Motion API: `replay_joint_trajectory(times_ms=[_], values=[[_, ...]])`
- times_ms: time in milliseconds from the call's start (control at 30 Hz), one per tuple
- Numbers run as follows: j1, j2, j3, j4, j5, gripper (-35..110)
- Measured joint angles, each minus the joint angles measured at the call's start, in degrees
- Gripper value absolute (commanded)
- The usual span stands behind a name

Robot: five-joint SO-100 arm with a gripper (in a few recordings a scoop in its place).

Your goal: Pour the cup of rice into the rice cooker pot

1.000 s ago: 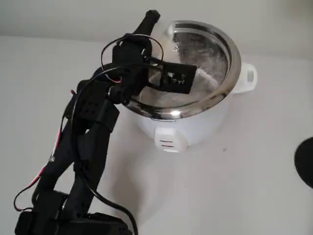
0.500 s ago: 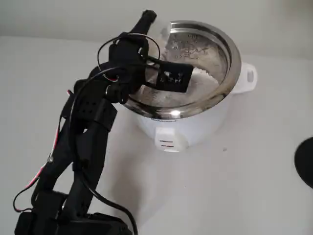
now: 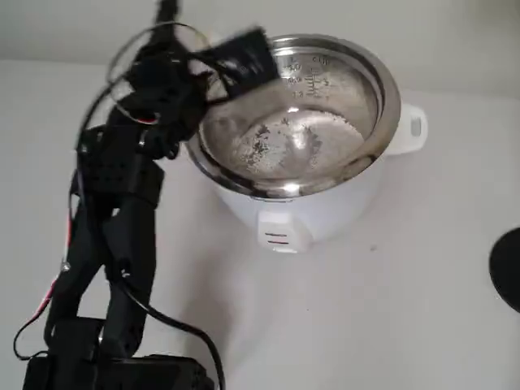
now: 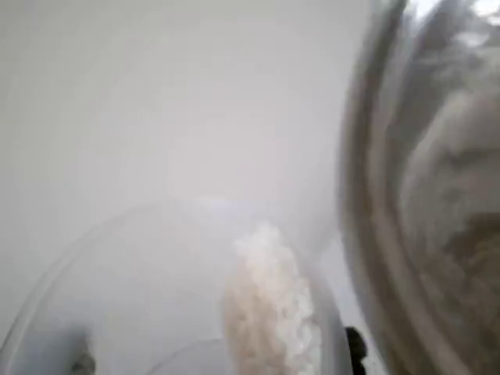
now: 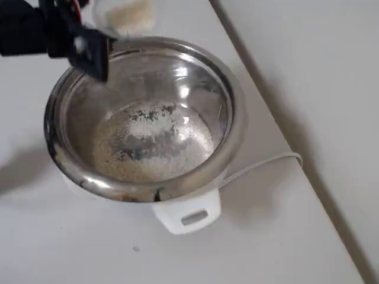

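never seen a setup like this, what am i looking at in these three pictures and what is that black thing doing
The black thing is a small robot arm standing on a white table. Its tip carries two fingers for grasping, and they are closed on a small clear cup.

The three pictures show one moment from three cameras. The fixed view looks from in front and above. The overhead view looks straight down. The wrist view comes from a camera riding on the arm, so it sits very close to what is being carried.

On the table stands a white rice cooker with a shiny steel pot inside. White rice lies scattered across the pot's bottom.

At the arm's tip is the small clear cup, beside the pot's rim. Some rice remains inside the cup, seen up close in the wrist view.
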Motion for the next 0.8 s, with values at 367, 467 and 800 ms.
replay_joint_trajectory(times_ms=[367, 467, 800], values=[[-8.09, 0.35, 0.0, 1.41, -17.31, 0], [-5.8, 0.35, -0.53, 0.7, -15.12, 0], [10.37, -0.97, -2.29, -0.53, 15.21, 0]])
